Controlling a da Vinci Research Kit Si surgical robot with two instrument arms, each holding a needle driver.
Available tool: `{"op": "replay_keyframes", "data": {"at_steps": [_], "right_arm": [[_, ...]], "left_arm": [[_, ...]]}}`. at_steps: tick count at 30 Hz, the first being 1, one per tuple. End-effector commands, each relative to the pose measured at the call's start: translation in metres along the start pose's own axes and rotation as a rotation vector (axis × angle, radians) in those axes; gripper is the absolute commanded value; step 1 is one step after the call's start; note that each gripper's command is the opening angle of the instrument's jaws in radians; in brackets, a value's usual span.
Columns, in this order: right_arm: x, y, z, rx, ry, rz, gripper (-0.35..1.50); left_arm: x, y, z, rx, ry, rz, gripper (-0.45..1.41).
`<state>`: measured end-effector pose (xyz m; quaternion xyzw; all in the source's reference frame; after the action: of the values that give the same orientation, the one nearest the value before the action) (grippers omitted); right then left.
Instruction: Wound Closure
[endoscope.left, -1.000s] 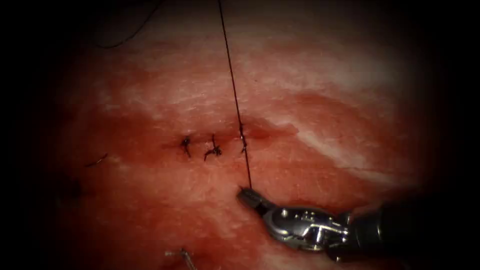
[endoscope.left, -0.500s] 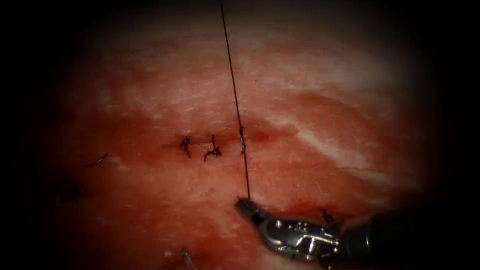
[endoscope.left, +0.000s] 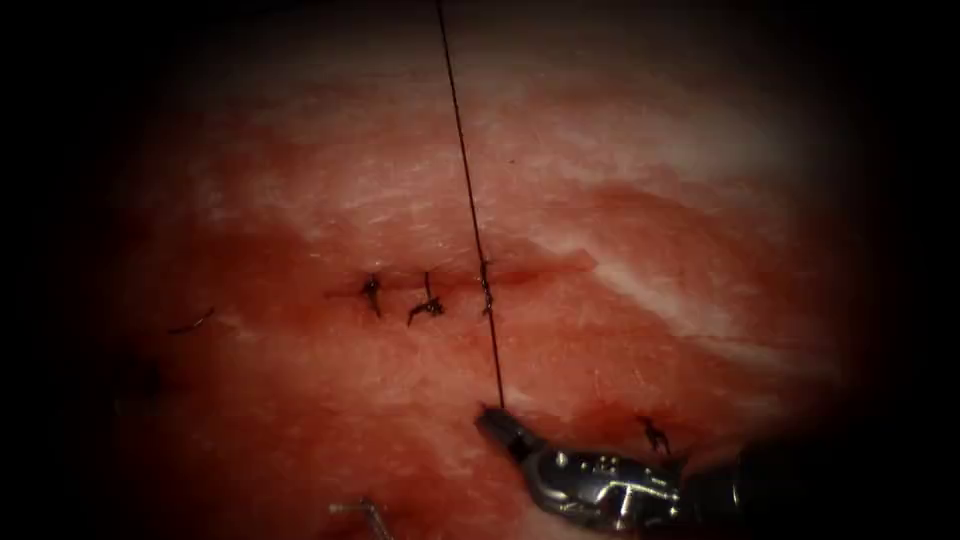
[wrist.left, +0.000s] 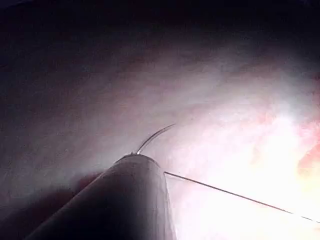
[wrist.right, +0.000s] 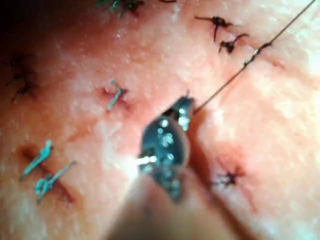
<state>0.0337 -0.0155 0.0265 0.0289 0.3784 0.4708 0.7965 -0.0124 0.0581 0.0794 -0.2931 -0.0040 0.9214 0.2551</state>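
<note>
The thread (endoscope.left: 470, 190) runs as one straight, tight line from the top edge of the endoscope view down across the cut (endoscope.left: 450, 283), passes through a small knot (endoscope.left: 486, 290) sitting at the cut, and ends at the tip of the right arm's tool (endoscope.left: 492, 417), which lies below the cut. The jaws of this tool are closed on the thread end; in the right wrist view the same tool (wrist.right: 184, 107) pinches the thread (wrist.right: 235, 77) just at its tip.

To the left of this knot, two finished stitches (endoscope.left: 400, 295) with short cut ends sit along the cut.

The needle (wrist.left: 152, 137) appears in the left wrist view as a thin curved piece standing out from behind the shaft (wrist.left: 125, 200) of the left arm's tool, not in the tissue (wrist.left: 235, 135). I cannot tell from this picture how the jaws stand or where along the curve the needle is held. A second stretch of thread (wrist.left: 235, 195) goes away from the shaft there.

I judge the thread to be very light, thin and limp when it is slack, and probably slippery from the red fluid (endoscope.left: 600, 415) on the tissue (endoscope.left: 620, 200). It should be held near its end with the jaw tips, firmly but without crushing, because so fine a strand may fray or break.
</note>
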Motion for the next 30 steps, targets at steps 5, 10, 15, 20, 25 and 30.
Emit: {"op": "replay_keyframes", "data": {"at_steps": [5, 10, 15, 20, 25, 30], "right_arm": [[-0.0006, -0.0003, 0.0002, 0.023, -0.011, 0.007, -0.35], [0.0004, 0.0005, 0.0, 0.059, 0.083, -0.08, -0.35], [0.0021, 0.0021, -0.0009, 0.086, 0.169, -0.457, 0.52], [0.0046, 0.0036, -0.0023, 0.128, 0.171, -0.484, 1.21], [0.0068, 0.0051, -0.0038, 0.167, 0.172, -0.471, 1.35], [0.0091, 0.0068, -0.0049, 0.253, 0.17, -0.374, 1.26]], "left_arm": [[-0.0002, 0.0011, 0.0, -0.007, 0.003, -0.033, -0.45], [-0.0009, 0.0043, -0.002, -0.058, 0.007, -0.072, -0.45], [-0.002, 0.0096, -0.0059, -0.139, 0.001, -0.119, -0.45], [-0.0028, 0.0149, -0.0102, -0.188, 0.007, -0.136, -0.45], [-0.003, 0.0206, -0.0149, -0.237, 0.021, -0.13, -0.45], [-0.0026, 0.026, -0.0185, -0.27, 0.043, -0.117, -0.45]]}}
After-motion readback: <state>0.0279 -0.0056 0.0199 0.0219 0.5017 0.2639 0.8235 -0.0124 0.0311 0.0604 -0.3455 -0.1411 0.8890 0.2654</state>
